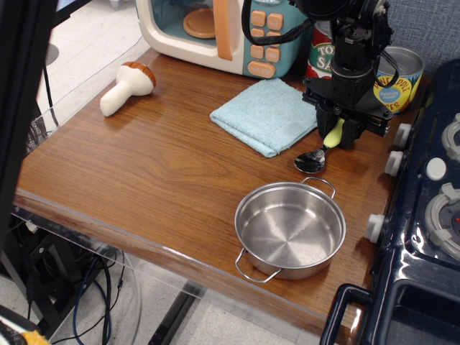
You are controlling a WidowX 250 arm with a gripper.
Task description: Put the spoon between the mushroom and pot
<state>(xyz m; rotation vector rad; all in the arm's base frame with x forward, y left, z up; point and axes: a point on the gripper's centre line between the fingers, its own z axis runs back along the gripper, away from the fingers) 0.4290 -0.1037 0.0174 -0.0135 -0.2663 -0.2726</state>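
While the claw [338,134] grips the spoon [321,149], pot [290,230] near table edge [144,241].

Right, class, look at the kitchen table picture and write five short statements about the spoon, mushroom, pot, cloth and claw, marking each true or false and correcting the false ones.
1. The claw is shut on the spoon's yellow-green handle. True.
2. The spoon's metal bowl lies inside the pot. False: it is over the wood just beyond the pot's far rim, outside it.
3. The mushroom lies on its side near the table's far left corner. True.
4. The light blue cloth covers the pot. False: it lies flat on the table in front of the toy microwave; the pot is open and empty.
5. The spoon already lies between mushroom and pot. False: it is at the right, near the pineapple can.
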